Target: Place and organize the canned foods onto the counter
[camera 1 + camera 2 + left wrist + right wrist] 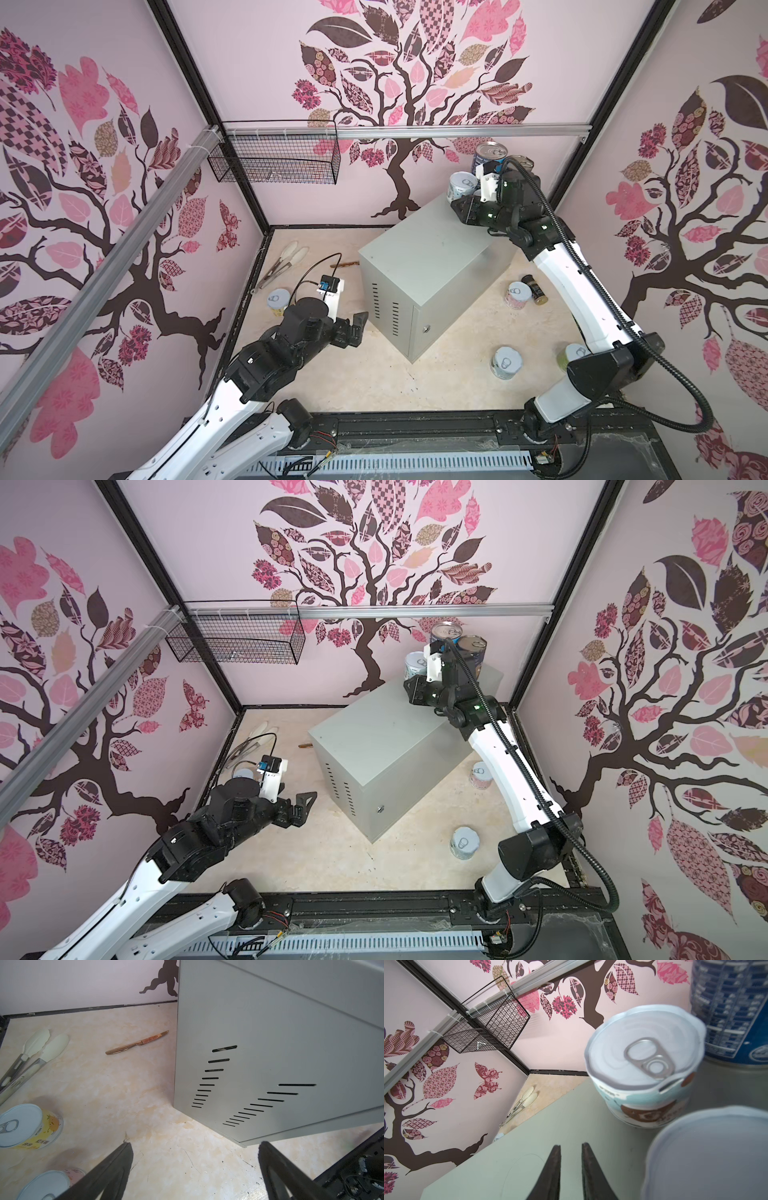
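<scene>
Top views show us the large grey box-shaped metal bench (424, 266). Our left pincer (195, 1145) gapes wide, empty; our right pincer (571, 1159) is closed on nothing over the bench's far corner, beside silver-lidded metal cans (461, 187). Near the left pincer, off the bench, a short yellow-labelled metal can (27, 1126) looks rigid, slick-walled: we would grip mid-wall. Cream-tipped steel tongs (35, 1051) lie close.

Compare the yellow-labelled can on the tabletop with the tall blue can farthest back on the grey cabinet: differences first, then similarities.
Height: the yellow can is short, the blue can clearly taller. Label: the yellow can's is pale yellow, the blue can's dark blue. Place: the yellow can stands on the tabletop near the tongs; the blue can stands on the grey cabinet, at its far end. Both stand upright with silver lids.
</scene>
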